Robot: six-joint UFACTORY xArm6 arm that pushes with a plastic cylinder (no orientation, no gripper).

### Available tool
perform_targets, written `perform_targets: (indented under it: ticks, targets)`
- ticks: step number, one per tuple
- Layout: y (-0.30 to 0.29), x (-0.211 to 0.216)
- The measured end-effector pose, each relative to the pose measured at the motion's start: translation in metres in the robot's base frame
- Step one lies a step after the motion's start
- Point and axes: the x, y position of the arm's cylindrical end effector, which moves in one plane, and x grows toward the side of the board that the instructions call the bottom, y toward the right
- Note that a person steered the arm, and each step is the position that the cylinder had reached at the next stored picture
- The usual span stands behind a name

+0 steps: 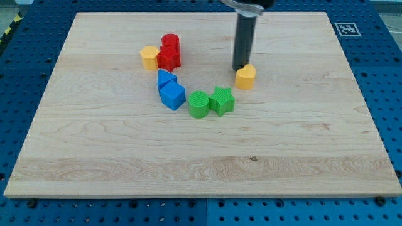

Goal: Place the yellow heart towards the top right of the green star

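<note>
The yellow heart (245,76) lies on the wooden board, up and to the right of the green star (222,100), with a small gap between them. My tip (240,68) is just above and slightly left of the yellow heart, touching or nearly touching its upper-left side. The dark rod rises from there out of the view's top.
A green round block (199,103) touches the star's left side. A blue cube (172,95) and a blue triangle (166,78) sit left of it. A red cylinder (170,43), a red star-like block (168,59) and a yellow hexagon (149,58) cluster at upper left.
</note>
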Motion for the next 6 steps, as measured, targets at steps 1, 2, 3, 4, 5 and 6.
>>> perform_targets:
  ticks: [1,2,3,4,5,6]
  targets:
    - [0.009,0.023]
    - [0.015,0.013]
    - [0.048,0.008]
    - [0.075,0.039]
    - [0.072,0.068]
    - [0.050,0.069]
